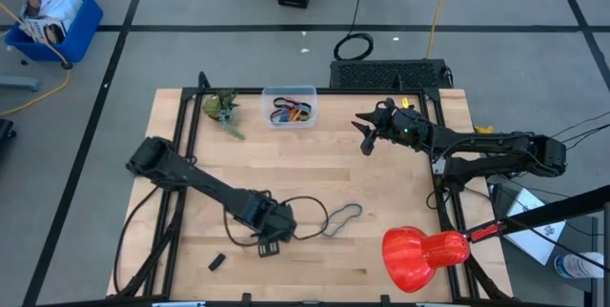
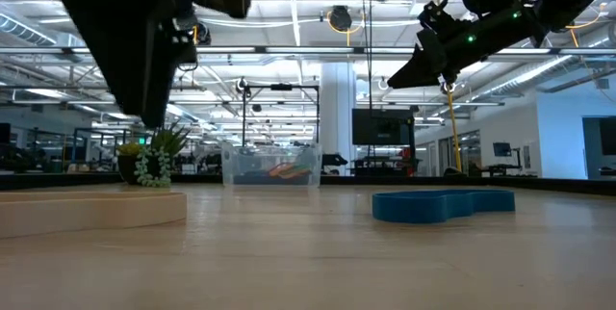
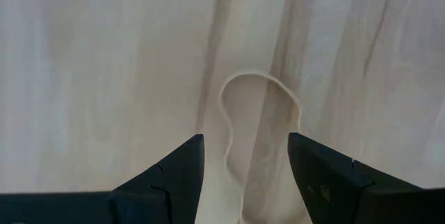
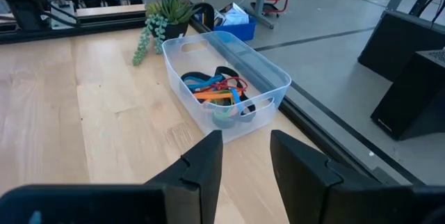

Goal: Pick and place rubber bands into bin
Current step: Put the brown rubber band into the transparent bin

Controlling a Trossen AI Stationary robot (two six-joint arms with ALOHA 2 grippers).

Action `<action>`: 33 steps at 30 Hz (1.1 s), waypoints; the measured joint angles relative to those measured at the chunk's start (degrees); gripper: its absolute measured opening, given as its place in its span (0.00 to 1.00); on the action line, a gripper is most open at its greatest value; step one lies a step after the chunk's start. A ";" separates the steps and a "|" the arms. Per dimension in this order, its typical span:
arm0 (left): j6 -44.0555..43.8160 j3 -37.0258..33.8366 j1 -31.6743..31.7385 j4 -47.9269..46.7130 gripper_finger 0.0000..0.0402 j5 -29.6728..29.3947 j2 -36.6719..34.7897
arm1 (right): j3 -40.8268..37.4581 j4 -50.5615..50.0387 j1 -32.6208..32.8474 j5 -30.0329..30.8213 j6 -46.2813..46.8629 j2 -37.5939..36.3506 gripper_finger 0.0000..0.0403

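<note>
A tan rubber band [image 3: 259,106] lies flat on the wooden table, one rounded end showing between the fingers of my left gripper [image 3: 247,175]. That gripper [image 1: 271,238] points down over the table's near middle, open, and its fingers straddle the band without touching it. A grey-blue band [image 1: 344,217] lies just to its right. The clear bin [image 1: 290,106] at the far edge holds several coloured bands [image 4: 217,90]. My right gripper [image 1: 366,132] hovers open and empty, right of the bin.
A small potted plant [image 1: 221,110] stands left of the bin. A small black block [image 1: 216,261] lies near the front edge. A red bulbous object [image 1: 417,255] shows at the near right corner. Bare wood [image 1: 324,169] lies between the bin and the loose bands.
</note>
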 joint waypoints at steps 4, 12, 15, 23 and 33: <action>0.01 0.00 0.41 0.73 0.53 0.43 3.21 | 0.00 -0.24 0.01 -0.02 0.04 0.00 0.29; -0.13 0.00 1.83 0.79 0.53 0.95 7.94 | 0.00 -0.22 0.03 -0.04 0.61 -0.01 0.29; -0.15 0.00 2.32 0.75 0.53 1.01 9.49 | 0.00 -0.19 0.03 -0.04 0.61 -0.01 0.29; -0.35 0.11 2.97 0.83 0.53 2.02 10.52 | 0.00 -0.23 0.03 -0.04 0.62 0.00 0.29; 0.69 0.09 2.95 0.87 0.26 2.24 10.52 | 0.00 -0.23 0.03 -0.04 0.62 -0.02 0.29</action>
